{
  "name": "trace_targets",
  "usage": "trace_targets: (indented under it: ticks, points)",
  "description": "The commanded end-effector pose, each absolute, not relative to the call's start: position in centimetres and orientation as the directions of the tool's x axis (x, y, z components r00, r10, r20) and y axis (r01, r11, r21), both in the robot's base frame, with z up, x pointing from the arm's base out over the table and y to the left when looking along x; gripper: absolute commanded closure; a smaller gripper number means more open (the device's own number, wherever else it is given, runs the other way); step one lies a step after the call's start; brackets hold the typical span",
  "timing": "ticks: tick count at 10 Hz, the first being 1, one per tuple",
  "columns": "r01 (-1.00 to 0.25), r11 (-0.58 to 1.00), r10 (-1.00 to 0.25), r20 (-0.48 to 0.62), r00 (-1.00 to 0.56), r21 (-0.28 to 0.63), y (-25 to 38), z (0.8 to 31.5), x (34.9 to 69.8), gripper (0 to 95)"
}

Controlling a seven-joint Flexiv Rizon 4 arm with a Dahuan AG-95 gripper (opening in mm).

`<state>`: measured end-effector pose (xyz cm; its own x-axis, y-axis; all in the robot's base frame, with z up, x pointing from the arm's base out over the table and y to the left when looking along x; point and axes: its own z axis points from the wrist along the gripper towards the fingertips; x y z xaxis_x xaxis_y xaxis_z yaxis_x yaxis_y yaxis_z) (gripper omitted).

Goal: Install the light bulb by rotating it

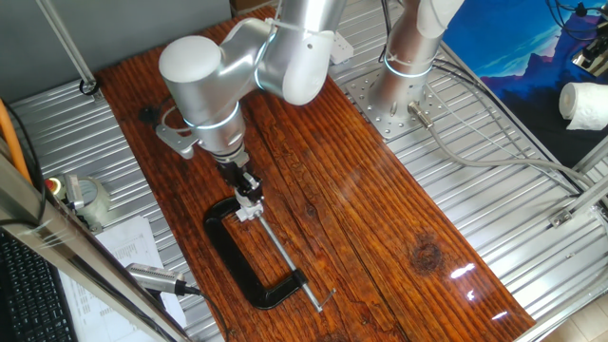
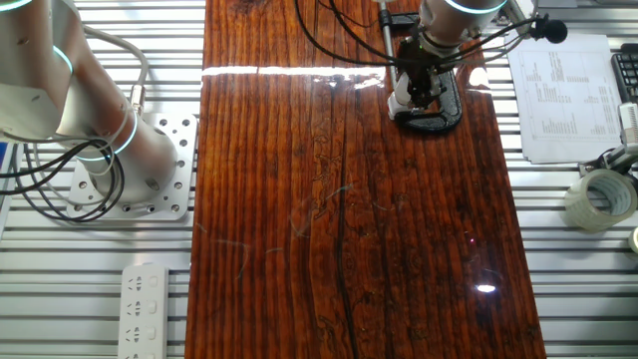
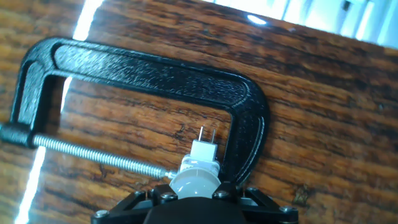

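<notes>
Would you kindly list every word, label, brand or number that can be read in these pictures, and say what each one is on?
No text is readable in any view.
Printed sheet beside the wooden board: rows of print, too small to read.
Paper near the keyboard: print too blurred to read.
C-clamp, light bulb, socket block, power strip, tape roll: no markings visible.

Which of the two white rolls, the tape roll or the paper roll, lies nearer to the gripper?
The tape roll, the ring on the metal rack beside the printed sheet. It is on the gripper's side of the wooden board; the paper roll lies beyond the arm's base.
</notes>
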<state>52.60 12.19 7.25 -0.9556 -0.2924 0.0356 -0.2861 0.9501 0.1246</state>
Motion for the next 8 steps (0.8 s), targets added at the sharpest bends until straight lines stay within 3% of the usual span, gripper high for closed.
trace_targets:
  ticks: [1, 7, 8]
  points:
    - [-0.155, 0.983, -0.162, 0.063, -0.985, 0.097, 12.22, 7.28, 52.57, 95.0]
    - [-0.033, 0.996, -0.038, 0.069, -0.997, 0.084, 12.28, 7.37, 52.55, 95.0]
    - [-0.015, 0.996, -0.021, 0.069, -0.997, 0.085, 12.31, 7.36, 52.55, 76.0]
